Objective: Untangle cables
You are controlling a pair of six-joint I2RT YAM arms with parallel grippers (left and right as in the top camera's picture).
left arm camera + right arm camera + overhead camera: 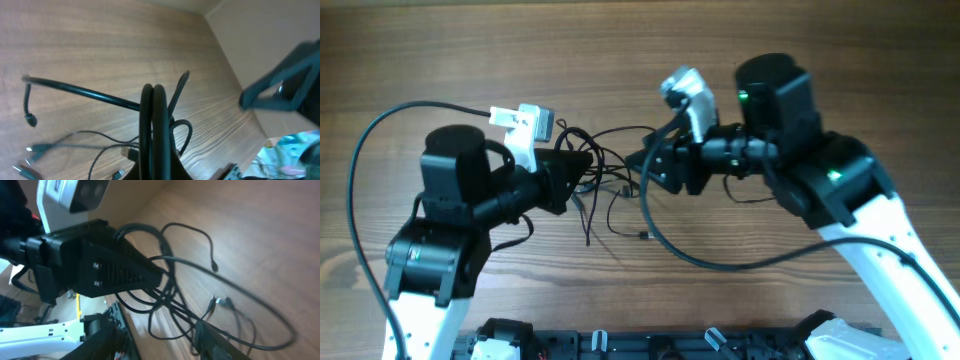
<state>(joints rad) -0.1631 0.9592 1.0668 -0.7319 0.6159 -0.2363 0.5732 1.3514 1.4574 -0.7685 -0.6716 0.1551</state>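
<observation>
A: Overhead first. Where is the knot?
B: The thin black cables (pixel 605 180) hang snarled above the brown wooden table (pixel 440 50), right at the tip of the black left gripper (pixel 582 165). The black right gripper (pixel 638 165) faces it from the far side of the snarl

A: And the left wrist view?
B: Its fingers (pixel 152 130) are pressed together, and strands meet them at the tip, so I judge one is pinched. A loose plug tip (pixel 31 120) lies well off to one side of that gripper

A: Right wrist?
B: The right one's jaws stand apart with nothing clamped. Loops fan out from the left gripper's tip and run between them

A: So how should the pull go?
B: Close on a single strand near the left gripper, then draw away slowly; grabbing several would likely tighten the knot
</observation>
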